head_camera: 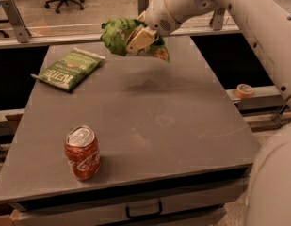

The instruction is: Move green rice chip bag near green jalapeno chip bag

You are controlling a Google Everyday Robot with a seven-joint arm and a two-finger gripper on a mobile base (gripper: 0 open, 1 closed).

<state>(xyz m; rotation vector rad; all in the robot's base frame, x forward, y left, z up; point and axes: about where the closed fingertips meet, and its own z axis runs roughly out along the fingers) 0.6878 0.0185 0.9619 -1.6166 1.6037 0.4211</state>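
The green rice chip bag (117,34) is a bright light-green wrinkly bag held in the air above the far middle of the grey table (173,121). My gripper (138,39) is shut on it, one tan finger lying across the bag's front. The green jalapeno chip bag (69,68) is a flat olive-green bag with white "Kettle" lettering, lying on the table's far left. The held bag is to the right of it and apart from it.
A red Coca-Cola can (82,152) stands upright near the table's front left. A roll of orange tape (244,90) lies on a ledge to the right. A drawer handle (143,209) is under the front edge. Office chairs stand in the background.
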